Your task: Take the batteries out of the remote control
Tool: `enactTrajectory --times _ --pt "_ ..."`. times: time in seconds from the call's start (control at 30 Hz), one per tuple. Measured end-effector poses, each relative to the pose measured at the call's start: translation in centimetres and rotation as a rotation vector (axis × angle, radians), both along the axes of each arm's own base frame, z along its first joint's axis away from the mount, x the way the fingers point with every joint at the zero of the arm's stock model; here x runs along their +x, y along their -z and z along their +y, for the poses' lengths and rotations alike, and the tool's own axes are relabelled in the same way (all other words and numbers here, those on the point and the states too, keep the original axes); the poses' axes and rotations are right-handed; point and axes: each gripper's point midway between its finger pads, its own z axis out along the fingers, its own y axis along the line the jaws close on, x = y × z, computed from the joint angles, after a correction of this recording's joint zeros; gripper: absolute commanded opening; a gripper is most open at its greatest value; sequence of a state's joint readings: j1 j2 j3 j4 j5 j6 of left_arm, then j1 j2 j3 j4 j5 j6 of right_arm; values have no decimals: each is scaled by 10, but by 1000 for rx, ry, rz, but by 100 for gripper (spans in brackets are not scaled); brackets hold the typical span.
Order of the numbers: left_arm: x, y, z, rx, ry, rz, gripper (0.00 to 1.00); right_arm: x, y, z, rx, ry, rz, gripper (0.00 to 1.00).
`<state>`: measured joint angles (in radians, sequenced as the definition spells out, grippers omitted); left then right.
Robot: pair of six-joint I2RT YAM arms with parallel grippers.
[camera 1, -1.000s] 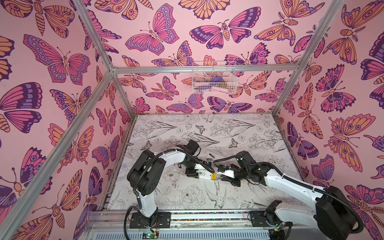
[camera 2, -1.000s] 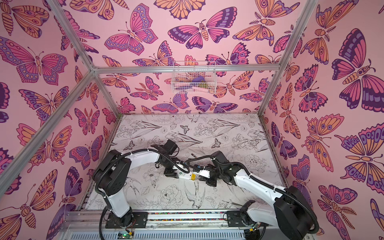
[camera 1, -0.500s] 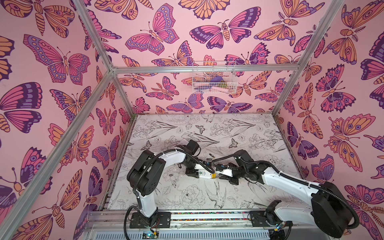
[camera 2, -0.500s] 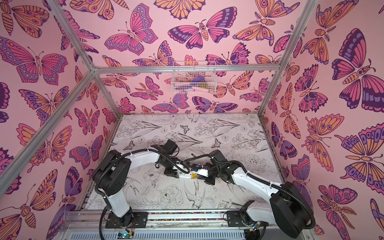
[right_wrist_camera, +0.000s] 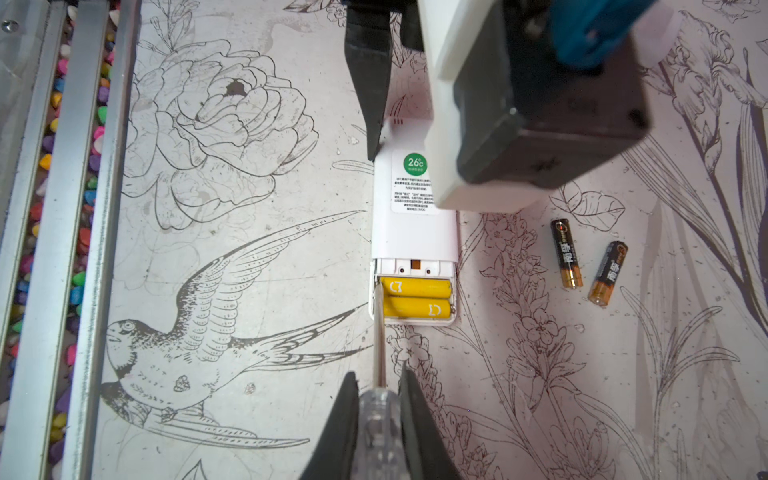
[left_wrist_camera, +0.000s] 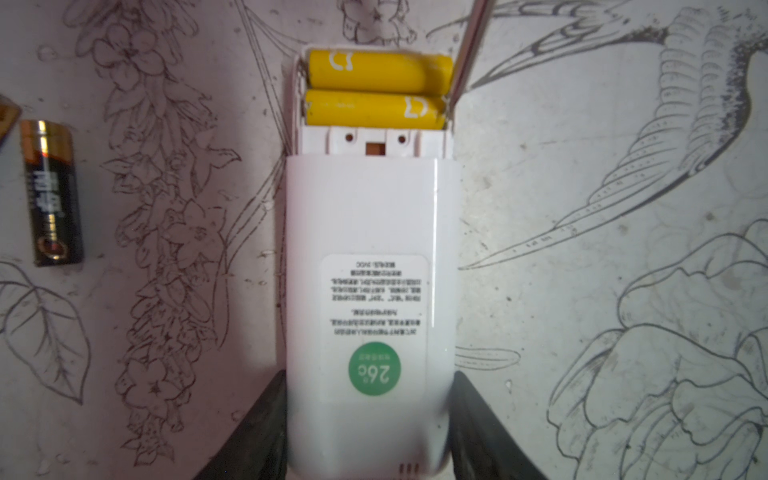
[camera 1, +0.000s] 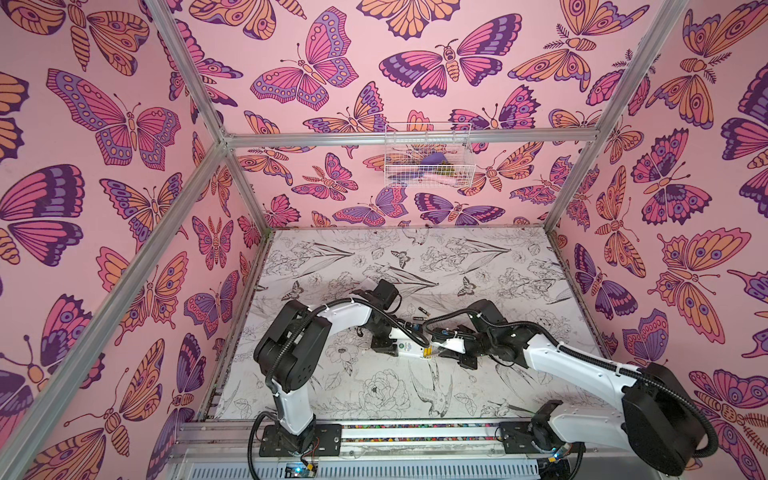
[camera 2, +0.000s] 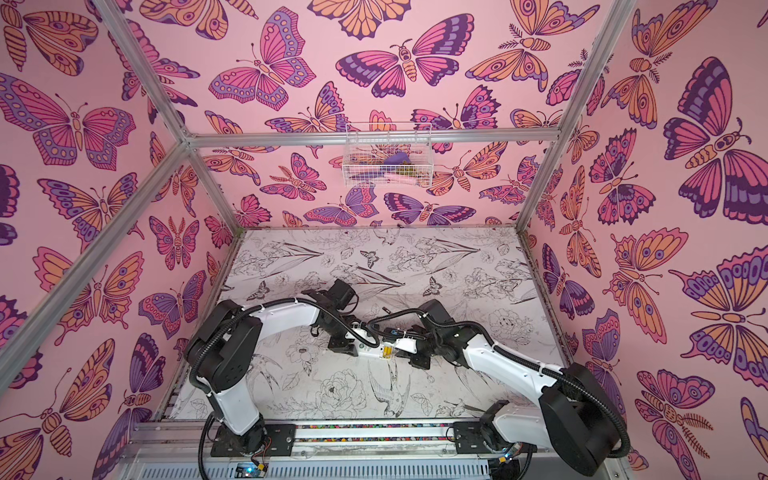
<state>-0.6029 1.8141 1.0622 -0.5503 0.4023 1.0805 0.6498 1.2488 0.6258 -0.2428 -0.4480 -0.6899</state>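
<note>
A white remote control (left_wrist_camera: 365, 249) lies back up on the table, its battery bay uncovered. My left gripper (left_wrist_camera: 368, 379) is shut on the end with the green sticker. Two yellow batteries (right_wrist_camera: 415, 287) (right_wrist_camera: 415, 308) sit side by side in the bay. Two black batteries (right_wrist_camera: 566, 253) (right_wrist_camera: 609, 272) lie loose on the table beside the remote. My right gripper (right_wrist_camera: 378, 380) is shut on the clear handle of a screwdriver (right_wrist_camera: 379, 332). Its tip rests at the bay's end wall, against the end of a yellow battery. In both top views the grippers meet over the remote (camera 1: 409, 348) (camera 2: 370, 348).
An aluminium rail (right_wrist_camera: 54, 208) with coloured pebbles runs along the table's front edge. A white wire basket (camera 1: 428, 156) hangs on the back wall. Pink butterfly walls close in the left, right and back sides.
My right arm has shifted slightly toward the remote with the screwdriver. My left gripper has closed a little on the remote and stays in place.
</note>
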Motion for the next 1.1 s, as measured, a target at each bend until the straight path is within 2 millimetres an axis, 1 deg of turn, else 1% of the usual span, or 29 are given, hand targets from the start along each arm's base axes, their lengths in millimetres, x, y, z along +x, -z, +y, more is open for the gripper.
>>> enactTrajectory --times 0.77,1.1 --pt "0 0 0 2 5 -4 39 -4 6 2 -31 -35 -18 0" --pt "0 0 0 7 7 -8 39 -4 3 1 -29 -33 -28 0"
